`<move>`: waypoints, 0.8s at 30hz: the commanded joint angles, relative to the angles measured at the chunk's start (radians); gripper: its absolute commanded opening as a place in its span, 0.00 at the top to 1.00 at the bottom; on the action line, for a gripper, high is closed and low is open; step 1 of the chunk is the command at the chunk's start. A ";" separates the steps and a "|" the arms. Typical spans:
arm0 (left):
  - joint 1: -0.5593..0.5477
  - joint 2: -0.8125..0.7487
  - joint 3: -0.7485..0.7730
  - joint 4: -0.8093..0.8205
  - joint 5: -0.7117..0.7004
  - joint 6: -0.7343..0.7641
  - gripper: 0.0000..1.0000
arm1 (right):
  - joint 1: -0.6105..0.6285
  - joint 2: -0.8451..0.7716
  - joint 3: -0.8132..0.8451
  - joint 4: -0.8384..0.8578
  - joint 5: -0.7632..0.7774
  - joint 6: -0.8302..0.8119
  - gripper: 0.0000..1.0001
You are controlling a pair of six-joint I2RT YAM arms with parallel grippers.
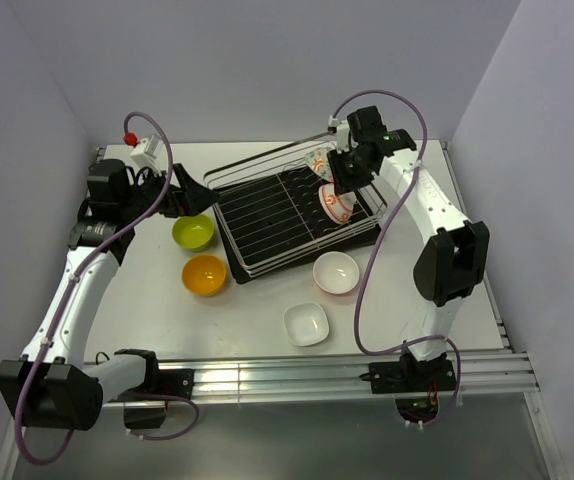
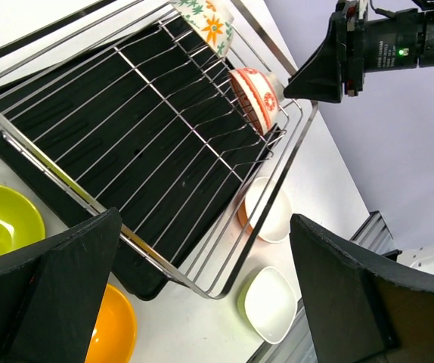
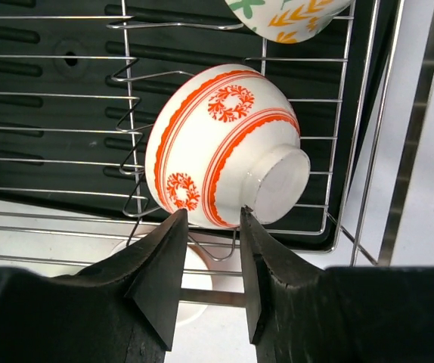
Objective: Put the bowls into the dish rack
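Closes in on three sides, well beyond both sets of jaws, as plain pale lavender walls [image 1: 267, 60]. Spreads beneath the jaws as a flat white rectangular tabletop [image 1: 147, 320]. Ends behind them in ribbed silver aluminium rails [image 1: 287, 375], with dull grey floor [image 1: 297, 440] past those. Lit softly, evenly.

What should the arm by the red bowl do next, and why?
Probably lift the right gripper away. The red-patterned bowl already leans in the dish rack, and the jaws stand apart, holding nothing. The round white bowl on the table looks nearest to fetch.
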 commanded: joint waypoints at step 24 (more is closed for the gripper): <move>0.173 0.156 0.028 -0.150 -0.012 0.148 0.00 | 0.014 -0.104 0.085 0.039 -0.051 -0.025 0.00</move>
